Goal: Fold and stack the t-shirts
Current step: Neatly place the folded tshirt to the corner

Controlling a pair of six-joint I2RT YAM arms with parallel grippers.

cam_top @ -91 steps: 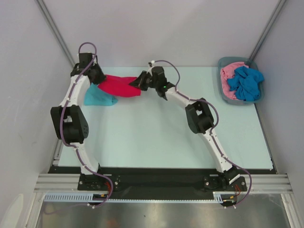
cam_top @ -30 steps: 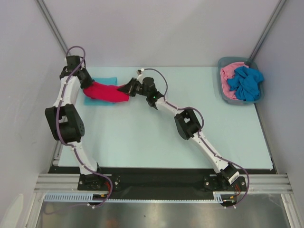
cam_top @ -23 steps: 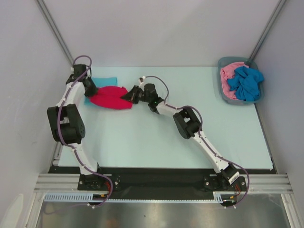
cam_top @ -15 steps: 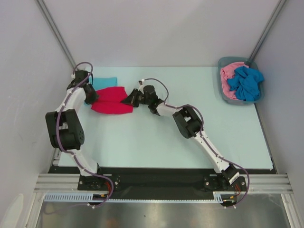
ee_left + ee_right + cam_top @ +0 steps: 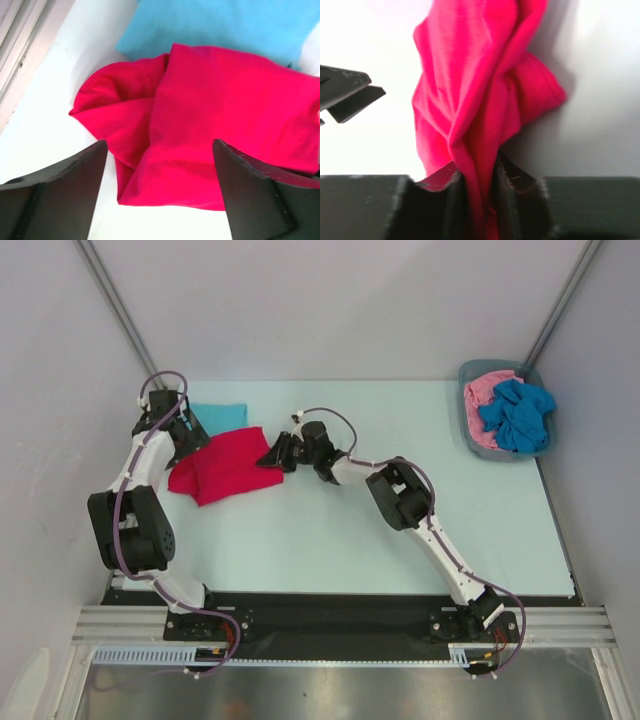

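1. While the right hand (image 5: 477, 170) stays narrow with red cloth pinched between its fingers, the left hand (image 5: 157, 147) has just sprung wide and holds nothing.
2. Released on that side, the red t-shirt (image 5: 225, 465) lies on the pale surface (image 5: 320, 530), its left end bunched. A second ago it sat further back.
3. Just behind it, the folded teal t-shirt (image 5: 220, 415) lies flat, with only its near edge under the red, so the stack probably needs redoing.
4. At far right, a grey bin (image 5: 465, 390) holds a pink t-shirt (image 5: 480, 400) and a blue t-shirt (image 5: 518, 415), both crumpled.

Table (image 5: 330, 540) bears red t-shirt (image 5: 225, 465); teal t-shirt (image 5: 222, 415); bin (image 5: 468, 368).
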